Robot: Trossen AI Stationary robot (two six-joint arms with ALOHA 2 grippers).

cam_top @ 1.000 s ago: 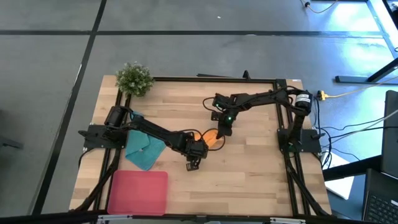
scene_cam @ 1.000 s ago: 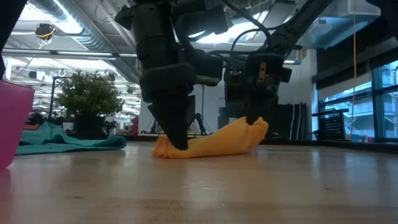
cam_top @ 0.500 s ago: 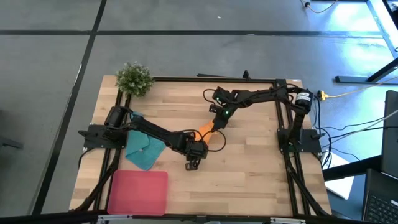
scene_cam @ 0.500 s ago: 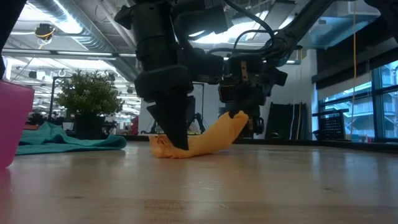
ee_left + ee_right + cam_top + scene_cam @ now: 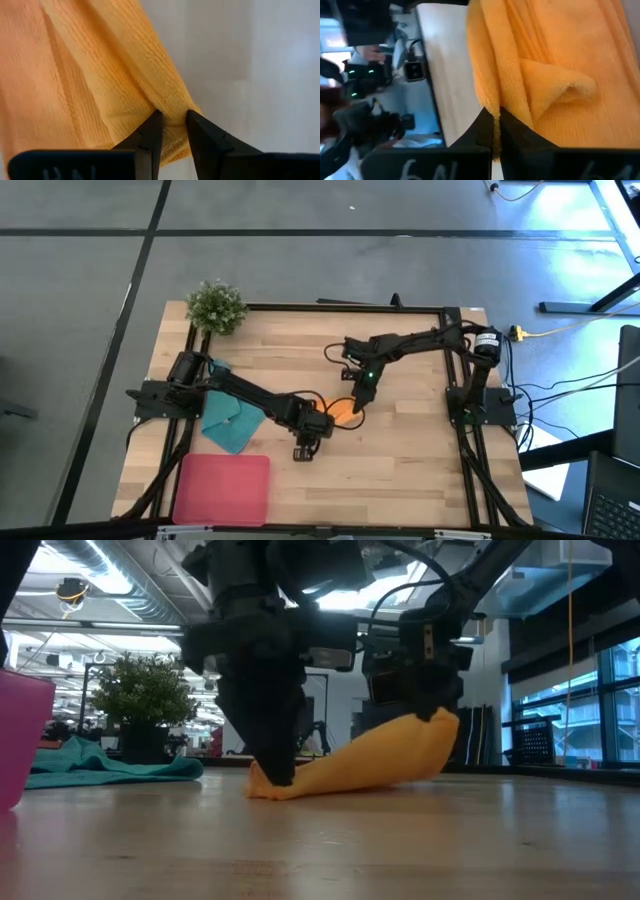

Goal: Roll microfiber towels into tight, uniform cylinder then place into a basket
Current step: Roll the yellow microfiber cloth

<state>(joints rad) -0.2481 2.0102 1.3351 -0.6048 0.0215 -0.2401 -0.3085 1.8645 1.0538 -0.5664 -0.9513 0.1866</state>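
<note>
The orange towel (image 5: 343, 412) lies bunched into a long lump at mid-table, between my two grippers. My left gripper (image 5: 318, 423) is shut on its left end, down at the table (image 5: 272, 775). My right gripper (image 5: 358, 398) is shut on its right end, held up off the table (image 5: 432, 712). The teal towel (image 5: 232, 423) lies crumpled on the table at the left. The pink basket (image 5: 222, 488) sits at the near left corner. My left gripper pinches a bunched end of the orange towel (image 5: 172, 111) between its two fingertips, coming from above and pointing down. That end rests on the table (image 5: 262, 783). Several layers are gathered in the pinch. My right gripper pinches an edge of the orange towel (image 5: 492, 107) between its two fingers, from above. That end is lifted clear of the table (image 5: 440, 735), and the towel slopes down from it to the left end, folds hanging slack.
A small potted plant (image 5: 215, 305) stands at the far left corner. The basket's wall shows at the low view's left edge (image 5: 20, 740). Bare wood lies along the near edge and to the right (image 5: 420, 450).
My right gripper has swung toward the far edge with the towel's end and then come back toward the near right, carrying that end higher. The towel's left end has stayed on the table in my left gripper, which has turned a little.
</note>
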